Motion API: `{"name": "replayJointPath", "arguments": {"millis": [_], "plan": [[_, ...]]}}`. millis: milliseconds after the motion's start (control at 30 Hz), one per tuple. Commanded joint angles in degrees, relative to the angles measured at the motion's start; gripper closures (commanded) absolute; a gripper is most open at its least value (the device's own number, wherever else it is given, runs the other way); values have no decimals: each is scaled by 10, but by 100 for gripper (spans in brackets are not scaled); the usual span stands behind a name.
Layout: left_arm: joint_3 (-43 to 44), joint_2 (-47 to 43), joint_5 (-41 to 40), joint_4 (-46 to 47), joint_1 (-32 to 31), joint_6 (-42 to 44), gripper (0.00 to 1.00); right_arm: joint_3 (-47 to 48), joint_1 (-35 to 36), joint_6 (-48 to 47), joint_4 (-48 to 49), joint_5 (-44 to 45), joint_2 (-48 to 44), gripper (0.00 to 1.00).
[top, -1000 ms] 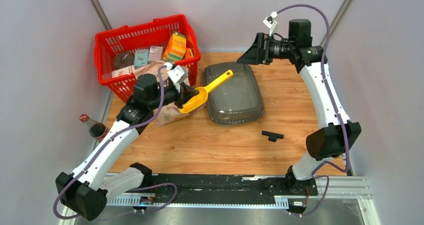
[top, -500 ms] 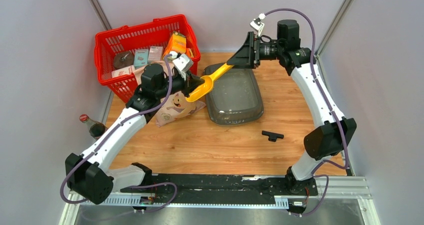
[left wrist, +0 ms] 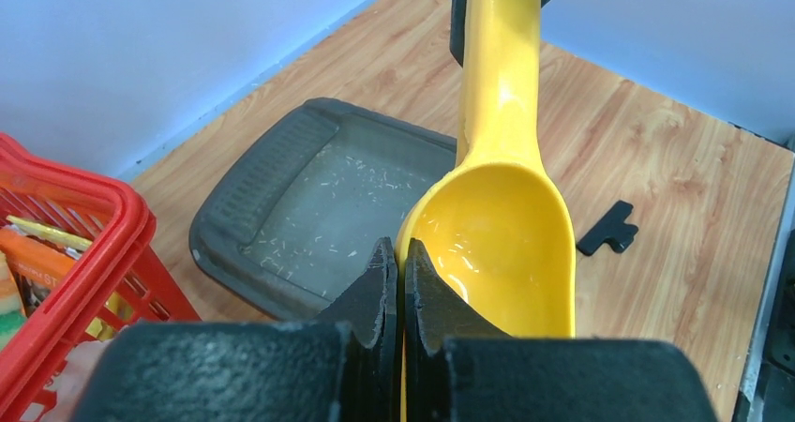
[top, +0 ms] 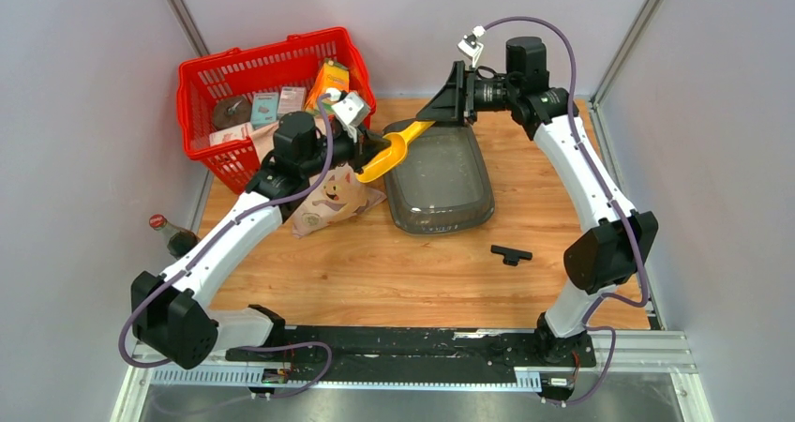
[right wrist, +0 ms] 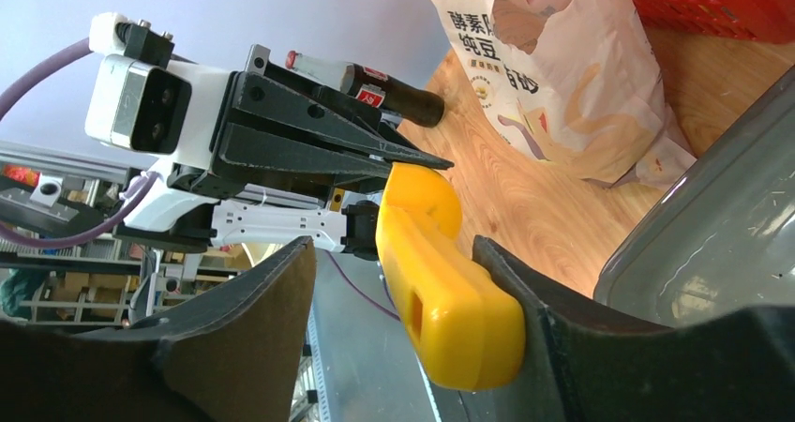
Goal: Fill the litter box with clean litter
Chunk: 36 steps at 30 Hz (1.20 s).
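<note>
The litter box, a shallow dark grey tray, lies on the table with only a few pale specks of litter on its floor. A yellow scoop hangs empty over the tray's far left corner. My left gripper is shut on the rim of the scoop bowl. The right gripper stands open around the scoop handle. One finger touches the handle and a gap shows on the other side. In the top view the right gripper meets the handle's far end.
A beige cat-printed bag lies left of the tray, under my left arm. A red basket of groceries stands at the back left. A bottle sits off the table's left edge. A small black T-piece lies in front of the tray.
My left arm lifted the scoop and carried it toward the back. The right gripper swung left and came around the handle's end, its jaws narrowing.
</note>
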Motion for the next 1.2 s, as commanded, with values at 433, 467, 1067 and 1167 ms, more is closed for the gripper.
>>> {"name": "replayJointPath", "arguments": {"millis": [433,467,1067,1167], "plan": [[40,24,-14,52,-2,4,100,19,10,-12,29,-2,4,48],[40,26,-12,52,-3,4,100,21,10,-13,28,-1,4,49],[48,38,-19,31,-7,6,100,49,16,-15,41,15,24,67],[54,43,-18,21,-7,5,100,53,16,-26,41,21,24,92]]}}
